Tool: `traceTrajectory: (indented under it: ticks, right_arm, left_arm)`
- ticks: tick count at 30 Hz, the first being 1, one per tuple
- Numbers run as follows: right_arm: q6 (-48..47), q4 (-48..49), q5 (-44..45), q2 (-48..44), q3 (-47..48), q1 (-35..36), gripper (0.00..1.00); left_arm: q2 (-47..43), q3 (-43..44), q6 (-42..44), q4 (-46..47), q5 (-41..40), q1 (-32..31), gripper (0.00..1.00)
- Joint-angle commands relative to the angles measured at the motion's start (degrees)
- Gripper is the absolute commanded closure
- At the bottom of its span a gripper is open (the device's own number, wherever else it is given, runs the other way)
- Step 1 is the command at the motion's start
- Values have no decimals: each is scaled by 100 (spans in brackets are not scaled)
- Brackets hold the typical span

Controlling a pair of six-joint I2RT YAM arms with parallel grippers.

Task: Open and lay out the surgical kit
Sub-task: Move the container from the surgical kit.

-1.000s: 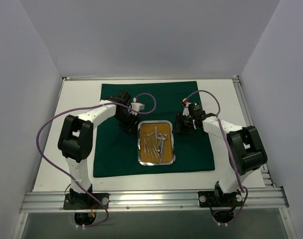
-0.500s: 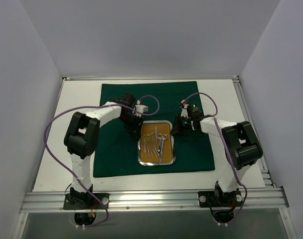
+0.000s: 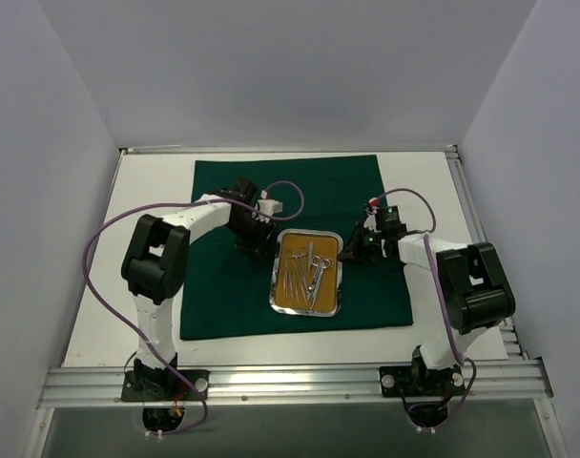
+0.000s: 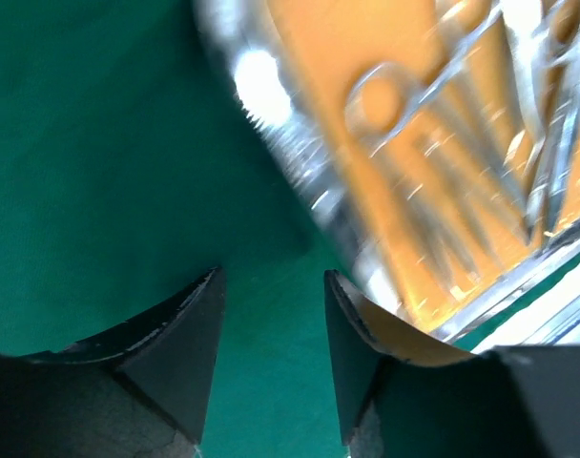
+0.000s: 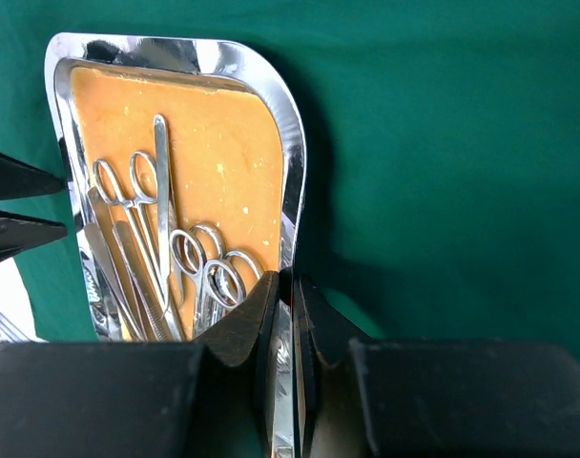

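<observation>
The dark green drape lies spread flat on the table. On its middle sits the steel tray with a tan liner, holding several silver scissors and forceps. My right gripper is shut on the tray's right rim, one finger inside beside the instruments and one outside over the drape. My left gripper is open just above the drape, at the tray's far-left corner, with nothing between its fingers. In the top view the left gripper and right gripper flank the tray.
White tabletop borders the drape on all sides. Grey enclosure walls stand to the left, right and back. An aluminium rail runs along the near edge. Purple cables loop off both arms.
The right gripper has closed on the tray's right rim. The tray has shifted slightly right and turned a little. The left gripper stays open at the far-left corner.
</observation>
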Motion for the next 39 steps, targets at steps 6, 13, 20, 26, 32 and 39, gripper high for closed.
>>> traceTrajectory:
  ticks: [6, 13, 20, 26, 32, 39]
  right_arm:
    - [293, -212, 330, -778, -591, -615, 100]
    - [654, -142, 462, -1489, -1172, -1345, 100]
    - [1022, -406, 804, -2324, -1541, -1573, 100]
    - [1366, -573, 1085, -2930, -2025, -1714, 100]
    - [1639, -1063, 1437, -3633, -2350, -1776, 100]
    - [1454, -2198, 1429, -4267, -2473, -1767, 100]
  left_arm:
    - [-559, 61, 251, 55, -280, 407, 43]
    - [-533, -159, 277, 187, -991, 873, 43]
    - [-322, -300, 356, 231, -1370, 1101, 43]
    - [-348, -361, 374, 293, -1318, 1145, 43]
    - [-401, -431, 435, 345, -1361, 1154, 43]
    - [-454, -449, 488, 407, -1370, 1189, 43]
